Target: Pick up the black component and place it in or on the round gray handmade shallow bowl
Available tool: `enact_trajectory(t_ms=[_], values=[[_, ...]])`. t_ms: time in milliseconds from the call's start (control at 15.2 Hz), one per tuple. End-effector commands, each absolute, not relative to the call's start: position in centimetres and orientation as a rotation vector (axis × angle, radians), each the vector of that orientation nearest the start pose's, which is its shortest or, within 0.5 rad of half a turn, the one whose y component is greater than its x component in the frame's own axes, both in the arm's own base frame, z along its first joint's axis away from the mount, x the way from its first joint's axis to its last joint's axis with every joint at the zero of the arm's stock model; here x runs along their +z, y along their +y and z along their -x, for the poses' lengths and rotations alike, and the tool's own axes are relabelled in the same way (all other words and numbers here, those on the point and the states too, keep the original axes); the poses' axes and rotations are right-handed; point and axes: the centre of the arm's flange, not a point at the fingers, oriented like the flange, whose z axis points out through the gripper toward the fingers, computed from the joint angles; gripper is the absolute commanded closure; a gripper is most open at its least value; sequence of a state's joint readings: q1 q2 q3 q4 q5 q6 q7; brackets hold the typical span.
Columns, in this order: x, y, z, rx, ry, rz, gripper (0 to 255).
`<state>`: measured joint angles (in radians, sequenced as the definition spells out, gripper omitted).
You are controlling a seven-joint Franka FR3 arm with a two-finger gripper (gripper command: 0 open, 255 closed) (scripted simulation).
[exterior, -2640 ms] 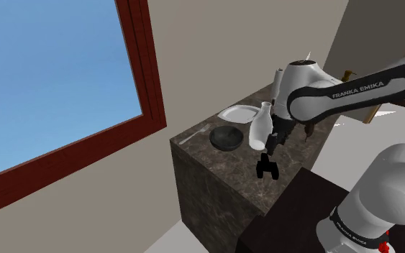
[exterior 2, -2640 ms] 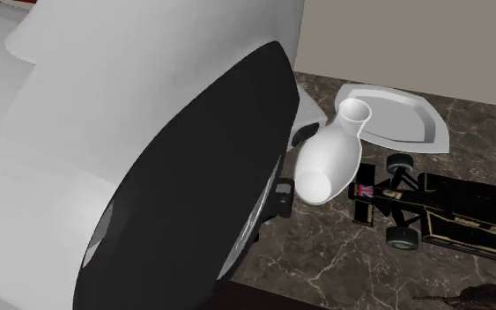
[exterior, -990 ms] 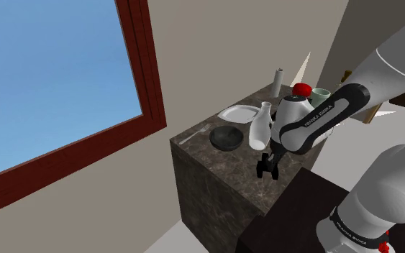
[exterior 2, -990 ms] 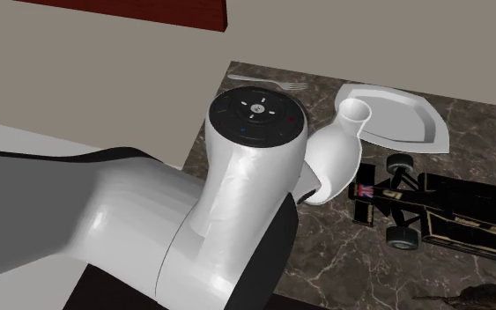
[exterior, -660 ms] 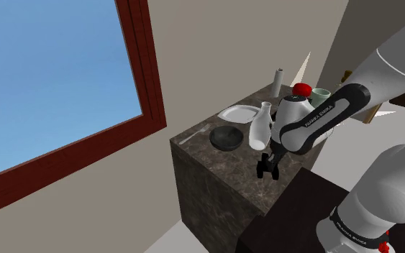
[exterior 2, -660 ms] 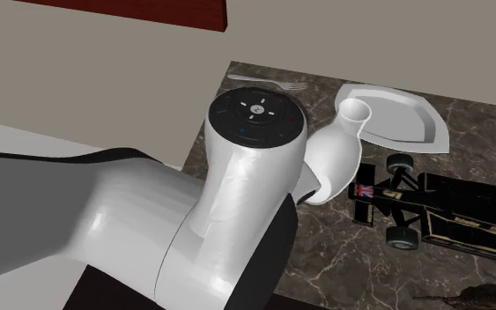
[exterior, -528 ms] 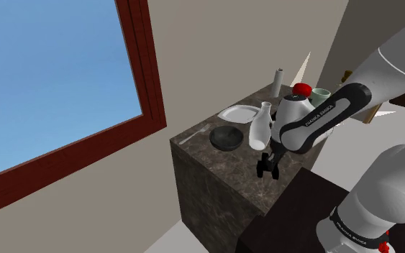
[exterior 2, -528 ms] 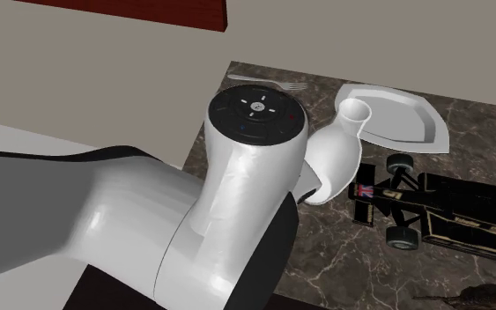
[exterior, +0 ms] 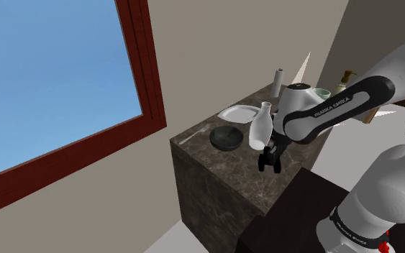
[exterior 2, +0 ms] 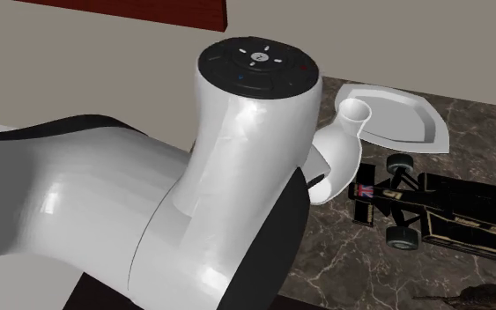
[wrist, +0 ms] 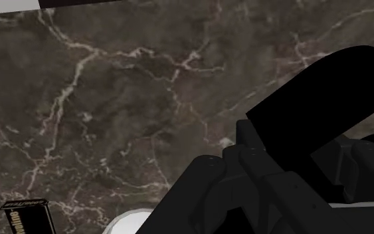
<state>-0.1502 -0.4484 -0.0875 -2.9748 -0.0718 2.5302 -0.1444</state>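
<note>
1. Wrist view: the black component read as a blunt rounded bar. It was black on black against the claw, so their outlines merged. Whether the claw was spread or clamped on it, I could not tell.
2. It hung right at the claw, above the brown marble tabletop, apart from the bowl.
3. Second exterior view: the white arm hid the bowl and part of the vase.
4. Shoulder view: the claw hovered beside the vase, near the tabletop's near edge.
5. Counted: one dark grey shallow bowl, one white vase, one white plate, one fork, and one black-and-gold toy racing car.
</note>
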Motion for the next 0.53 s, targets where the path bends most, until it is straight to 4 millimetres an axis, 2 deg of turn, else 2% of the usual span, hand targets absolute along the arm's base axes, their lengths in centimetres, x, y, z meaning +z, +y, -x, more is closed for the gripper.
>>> enact_trajectory(t_ms=[0, 462], values=[[29.1, -6.9, -30.7, -0.003, 0.041, 3.145, 255], [32.8, -6.9, -30.7, -0.003, 0.041, 3.145, 255]])
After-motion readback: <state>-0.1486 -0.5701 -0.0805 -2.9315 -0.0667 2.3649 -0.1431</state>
